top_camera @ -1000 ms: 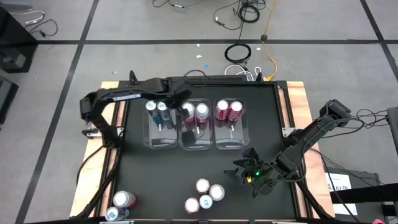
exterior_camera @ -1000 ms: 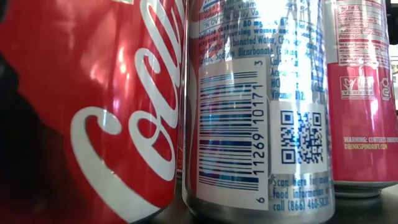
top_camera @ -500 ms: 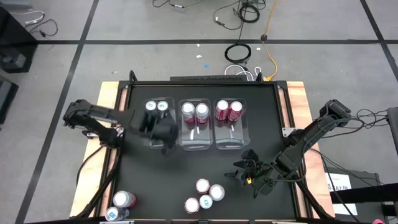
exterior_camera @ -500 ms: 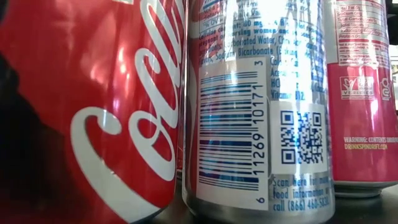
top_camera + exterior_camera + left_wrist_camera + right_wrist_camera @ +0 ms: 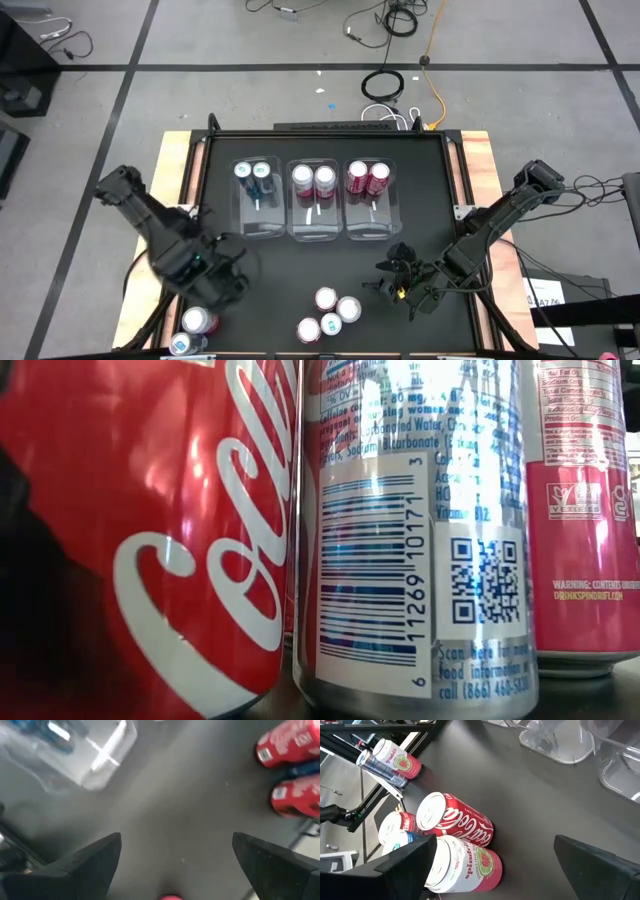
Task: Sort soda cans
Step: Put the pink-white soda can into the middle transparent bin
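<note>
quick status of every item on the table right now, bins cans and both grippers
left bin: two teal cans upright inside
middle bin: two pink-and-white cans upright inside
right bin: two dark red cans upright inside
four loose cans: upright, clustered at the front edge
two corner cans: unsorted at the front left
left gripper: jaws open, empty
right gripper: jaws open, empty

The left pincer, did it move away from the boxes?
Yes. The left pincer was over the clear bins a second ago; now it is down near the table's front left corner, by the two cans there.
</note>
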